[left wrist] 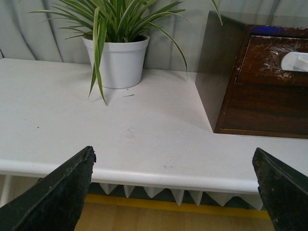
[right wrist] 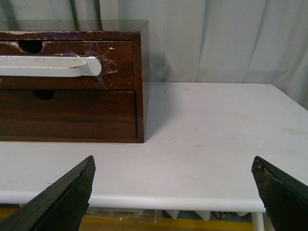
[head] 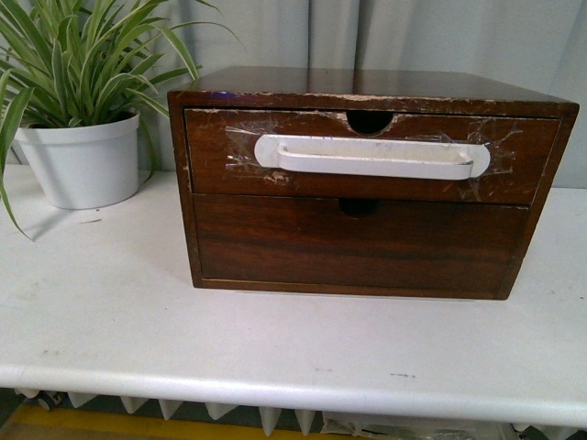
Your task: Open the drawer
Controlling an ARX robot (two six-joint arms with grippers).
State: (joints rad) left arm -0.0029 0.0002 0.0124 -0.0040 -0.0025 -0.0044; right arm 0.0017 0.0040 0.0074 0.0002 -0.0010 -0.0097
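Observation:
A dark brown wooden chest stands on the white table (head: 110,312). Its upper drawer (head: 229,147) has a long white plastic handle (head: 371,156) taped on, a half-round notch and chipped edges, and sits shut. The plain lower drawer front (head: 358,243) is shut too. Neither arm shows in the front view. My left gripper (left wrist: 175,185) is open and empty, off the table's front edge, left of the chest. My right gripper (right wrist: 173,187) is open and empty, off the front edge, right of the chest; the handle's end (right wrist: 72,66) shows there.
A white pot with a green spider plant (head: 83,160) stands at the table's back left, also in the left wrist view (left wrist: 118,60). Grey curtains hang behind. Bare table top lies in front of and to the right of the chest (right wrist: 216,125).

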